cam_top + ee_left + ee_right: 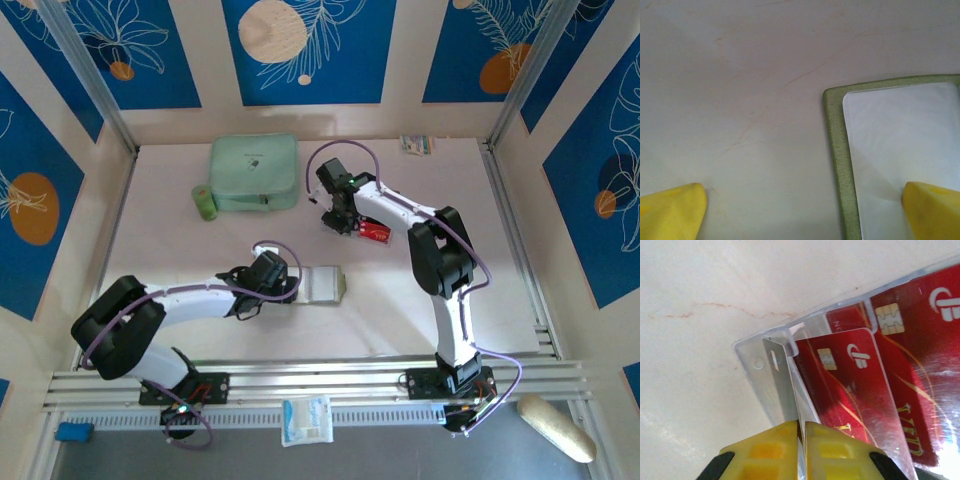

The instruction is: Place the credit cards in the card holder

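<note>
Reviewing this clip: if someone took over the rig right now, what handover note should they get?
Left hand: open, at the card holder, one finger over its silvery inside.
Right hand: shut, apparently pinching a thin grey card on edge beside the top red card in the clear tray.
Other red cards lie in the tray.
Done: holder lies open on the table; no card seen in it.
Left: lift this card, carry it to the holder, slot it in, then repeat for the rest.

Red credit cards (850, 385), open card holder (900, 150)
</note>
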